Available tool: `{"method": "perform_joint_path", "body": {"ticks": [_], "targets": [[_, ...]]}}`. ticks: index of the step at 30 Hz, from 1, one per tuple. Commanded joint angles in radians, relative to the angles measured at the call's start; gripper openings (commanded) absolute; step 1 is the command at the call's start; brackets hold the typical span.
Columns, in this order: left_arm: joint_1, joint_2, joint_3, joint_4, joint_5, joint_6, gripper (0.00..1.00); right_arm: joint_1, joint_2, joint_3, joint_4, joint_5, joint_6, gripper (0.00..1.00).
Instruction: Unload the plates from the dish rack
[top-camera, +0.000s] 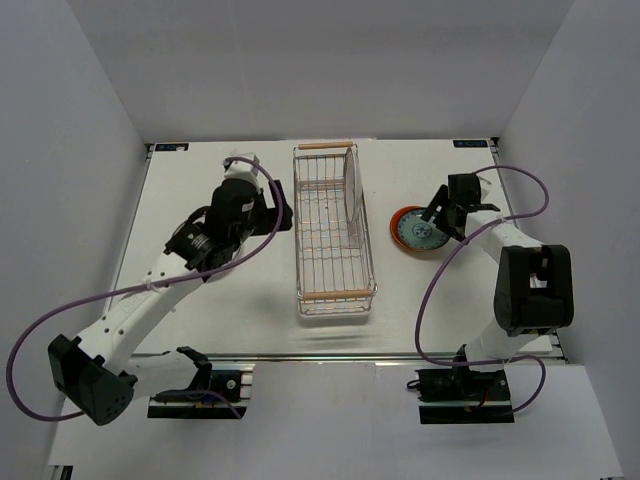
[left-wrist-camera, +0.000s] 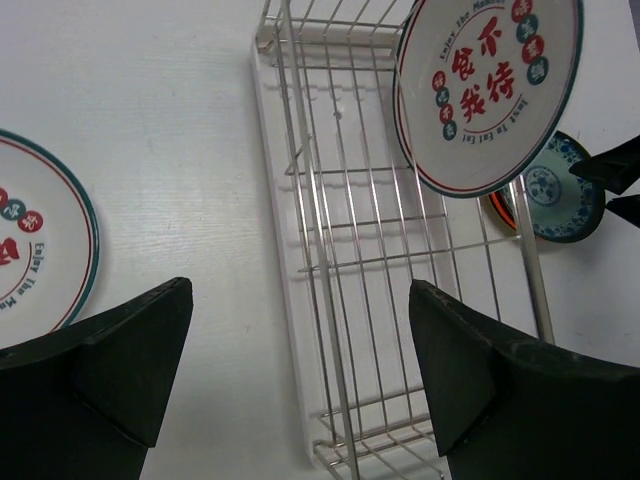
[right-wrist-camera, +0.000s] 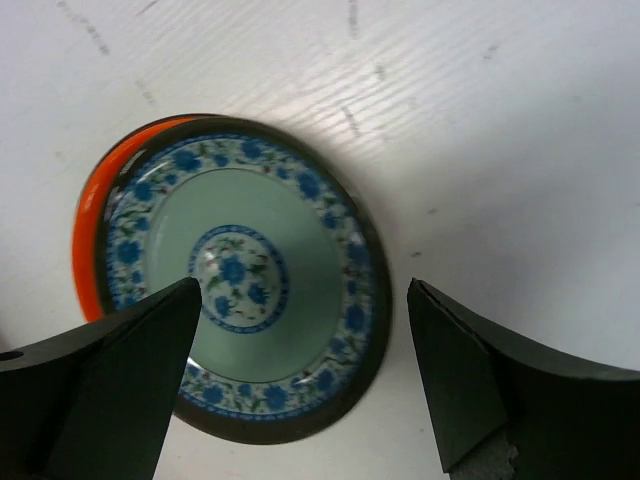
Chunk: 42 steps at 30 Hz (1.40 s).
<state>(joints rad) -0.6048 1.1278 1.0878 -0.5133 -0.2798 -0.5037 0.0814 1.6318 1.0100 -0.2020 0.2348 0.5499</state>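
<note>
Left jaws stood wide, holding nothing, aimed down at the rack (top-camera: 335, 295) from its left side. Right jaws also stood wide and empty, above the edge of the teal plate (right-wrist-camera: 250, 300), which lay stacked on the orange plate (right-wrist-camera: 92, 225) on the desk (top-camera: 250, 325) to the right of the rack. One dotted plate (left-wrist-camera: 485, 90) remained in the rack, standing on edge at the far end. A matching plate (left-wrist-camera: 40, 240) lay flat on the desk left of the rack. Risks, as judged: the standing plate could slip or roll if pinched only at the rim. The light wire rack could drag along if a finger caught a wire. The teal plate sat off-centre on the orange one, so a finger catching its rim on the way up could shift the stack. The left arm, working close over the matching plate, could sweep it. Unclear: the matching plate was cut off by the left wrist view's edge and hidden under the arm in the top view. The orange plate was mostly covered. I could not tell whether another plate stood behind the dotted one.
</note>
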Motion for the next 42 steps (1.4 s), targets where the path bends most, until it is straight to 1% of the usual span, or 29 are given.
{"method": "perform_joint_path", "body": {"ticks": [1, 3, 4, 6, 7, 9, 11, 12, 13, 15, 16, 17, 19, 21, 23, 27, 28, 29, 31, 32, 35, 36, 37, 38, 42], "targets": [[0.002, 0.062, 0.137, 0.029, 0.031, 0.057, 0.98, -0.005, 0.002, 0.065, -0.108, 0.145, 0.027, 0.89], [0.002, 0.116, 0.187, 0.032, 0.045, 0.088, 0.98, -0.006, 0.01, 0.061, -0.102, 0.126, 0.021, 0.89], [0.002, 0.133, 0.231, 0.047, 0.085, 0.097, 0.98, -0.008, 0.008, 0.055, -0.087, 0.089, 0.013, 0.89], [0.002, 0.183, 0.26, 0.068, 0.129, 0.116, 0.98, -0.005, -0.006, 0.035, -0.03, 0.048, -0.013, 0.89], [0.002, 0.202, 0.286, 0.096, 0.169, 0.12, 0.98, -0.006, -0.012, 0.018, -0.013, -0.003, -0.019, 0.89], [0.002, 0.243, 0.316, 0.111, 0.214, 0.134, 0.98, -0.009, -0.033, 0.001, 0.019, -0.055, -0.045, 0.89], [0.002, 0.32, 0.378, 0.122, 0.266, 0.143, 0.98, -0.012, -0.049, -0.017, 0.052, -0.104, -0.048, 0.89], [-0.007, 0.349, 0.405, 0.121, 0.278, 0.145, 0.98, -0.012, -0.062, -0.021, 0.056, -0.107, -0.048, 0.89], [-0.007, 0.406, 0.429, 0.116, 0.313, 0.146, 0.98, -0.015, -0.069, -0.025, 0.056, -0.106, -0.047, 0.89], [-0.007, 0.466, 0.51, 0.116, 0.375, 0.151, 0.98, -0.022, -0.088, -0.028, 0.046, -0.088, -0.038, 0.89], [-0.007, 0.492, 0.535, 0.121, 0.395, 0.151, 0.98, -0.022, -0.096, -0.028, 0.035, -0.054, -0.03, 0.89], [-0.007, 0.551, 0.591, 0.116, 0.416, 0.143, 0.98, -0.02, -0.102, -0.028, 0.012, -0.036, -0.007, 0.89], [-0.007, 0.607, 0.642, 0.102, 0.425, 0.139, 0.98, -0.031, -0.121, -0.033, -0.007, 0.006, 0.013, 0.89], [-0.007, 0.679, 0.702, 0.098, 0.456, 0.126, 0.98, -0.035, -0.136, -0.047, -0.011, 0.009, 0.019, 0.89], [-0.007, 0.74, 0.733, 0.098, 0.473, 0.11, 0.98, -0.04, -0.142, -0.044, -0.023, 0.003, 0.025, 0.89], [-0.007, 0.799, 0.774, 0.122, 0.491, 0.08, 0.97, -0.048, -0.141, -0.04, -0.031, -0.02, 0.022, 0.89], [-0.007, 0.806, 0.776, 0.127, 0.493, 0.07, 0.95, -0.042, -0.139, -0.042, -0.03, -0.025, 0.021, 0.89], [-0.007, 0.813, 0.779, 0.13, 0.496, 0.062, 0.92, -0.045, -0.135, -0.044, -0.027, -0.026, 0.013, 0.89], [-0.007, 0.814, 0.773, 0.157, 0.508, 0.038, 0.9, -0.04, -0.128, -0.045, -0.019, -0.04, 0.012, 0.89], [-0.007, 0.813, 0.767, 0.183, 0.513, 0.031, 0.86, -0.043, -0.116, -0.041, -0.02, -0.052, 0.007, 0.89], [-0.007, 0.82, 0.773, 0.188, 0.515, 0.017, 0.79, -0.046, -0.101, -0.033, -0.031, -0.051, 0.005, 0.89], [-0.007, 0.831, 0.779, 0.185, 0.515, 0.016, 0.73, -0.046, -0.098, -0.031, -0.034, -0.045, 0.005, 0.89], [-0.007, 0.834, 0.785, 0.183, 0.519, 0.014, 0.71, -0.046, -0.099, -0.031, -0.036, -0.042, 0.005, 0.89], [-0.007, 0.84, 0.788, 0.185, 0.524, 0.013, 0.65, -0.045, -0.099, -0.033, -0.034, -0.038, 0.005, 0.89], [-0.007, 0.856, 0.799, 0.182, 0.536, -0.002, 0.59, -0.046, -0.101, -0.039, -0.027, -0.038, 0.004, 0.89]]}}
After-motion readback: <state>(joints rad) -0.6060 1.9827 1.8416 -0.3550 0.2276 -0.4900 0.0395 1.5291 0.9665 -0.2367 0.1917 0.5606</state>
